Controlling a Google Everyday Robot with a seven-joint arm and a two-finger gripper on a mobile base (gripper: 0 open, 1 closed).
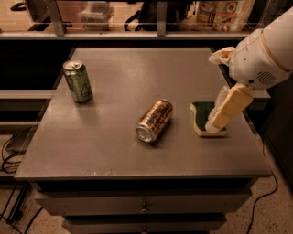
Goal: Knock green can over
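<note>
The green can (78, 82) stands upright near the far left of the grey table (114, 151), silver top up, a pale triangular mark on its side. An orange-gold and brown patterned can (154, 120) lies on its side near the table's middle. My gripper (219, 119) hangs from the white arm (261, 50) at the right, over the sponge, far to the right of the green can.
A green and yellow sponge (204, 118) lies at the table's right, partly under the gripper. A shelf with a rail and packaged goods (219, 13) runs behind the table. Drawers (142, 205) sit below the front edge. Cables (9, 155) lie on the floor at left.
</note>
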